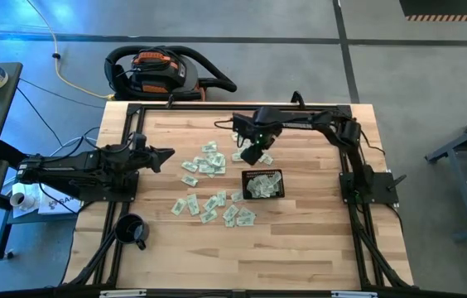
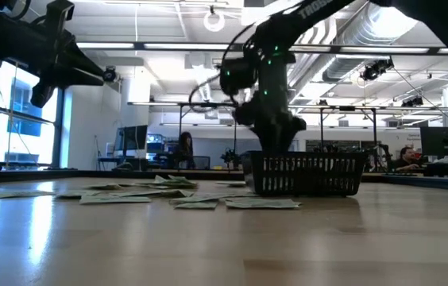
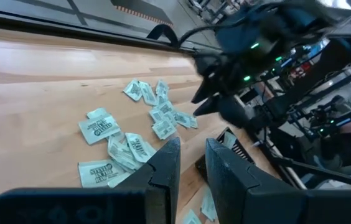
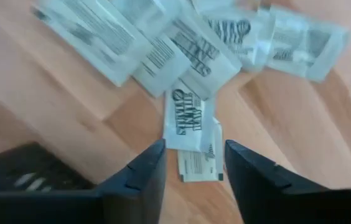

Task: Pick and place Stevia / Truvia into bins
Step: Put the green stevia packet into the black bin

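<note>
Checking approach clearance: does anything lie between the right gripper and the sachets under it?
Nothing visible does. The right gripper, fingers apart, hangs directly over loose sachets on bare table; the basket sits beside them.

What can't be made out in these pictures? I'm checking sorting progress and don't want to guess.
- How many sachets lie in the black basket: too small in the high view, screened by its mesh wall in the low view.
- Sachet wording: blurred in the right wrist view.
- Whether the right gripper touches a sachet: not clear.
- The left gripper hides sachets behind its fingers.
</note>
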`<state>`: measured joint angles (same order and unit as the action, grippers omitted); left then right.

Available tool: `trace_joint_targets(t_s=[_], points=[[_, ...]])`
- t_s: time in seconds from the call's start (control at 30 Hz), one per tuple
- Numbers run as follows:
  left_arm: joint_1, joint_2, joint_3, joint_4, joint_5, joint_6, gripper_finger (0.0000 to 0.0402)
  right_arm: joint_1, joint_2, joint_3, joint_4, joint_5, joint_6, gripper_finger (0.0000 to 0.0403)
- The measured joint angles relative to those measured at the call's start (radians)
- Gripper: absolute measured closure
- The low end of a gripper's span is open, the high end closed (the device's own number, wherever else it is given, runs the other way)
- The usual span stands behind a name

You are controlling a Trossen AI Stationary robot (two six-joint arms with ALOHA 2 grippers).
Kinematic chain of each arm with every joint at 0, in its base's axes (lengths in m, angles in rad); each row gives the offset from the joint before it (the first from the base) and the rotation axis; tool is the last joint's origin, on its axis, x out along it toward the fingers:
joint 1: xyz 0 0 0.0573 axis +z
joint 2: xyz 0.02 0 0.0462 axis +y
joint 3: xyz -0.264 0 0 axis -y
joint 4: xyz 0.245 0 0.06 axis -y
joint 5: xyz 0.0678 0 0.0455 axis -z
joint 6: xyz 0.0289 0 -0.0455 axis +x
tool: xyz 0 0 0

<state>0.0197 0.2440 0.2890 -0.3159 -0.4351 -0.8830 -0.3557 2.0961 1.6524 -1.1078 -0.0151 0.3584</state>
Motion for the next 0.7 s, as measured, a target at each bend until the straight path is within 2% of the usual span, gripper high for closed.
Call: trace_joint_targets(t_s=[0.2,0.37,0.53,0.7], points=[[0.000,0.000,0.000,0.000,-0.002,-0.011,0.0291,-0.005,0.058,0.003,0.007,-0.015,-0.048,0.0168],[0.000,0.000,0.000,-0.002,-0.012,-0.008,0.0291,-0.017,0.120,0.004,0.009,-0.072,-0.081,0.0149],[0.000,0.000,0.000,-0.002,-0.012,-0.012,0.0291,-0.027,0.134,0.007,0.010,-0.104,-0.081,0.0168],[0.000,0.000,0.000,-0.002,-0.012,-0.012,0.0291,-0.051,0.136,0.005,0.005,-0.089,-0.089,0.0237]])
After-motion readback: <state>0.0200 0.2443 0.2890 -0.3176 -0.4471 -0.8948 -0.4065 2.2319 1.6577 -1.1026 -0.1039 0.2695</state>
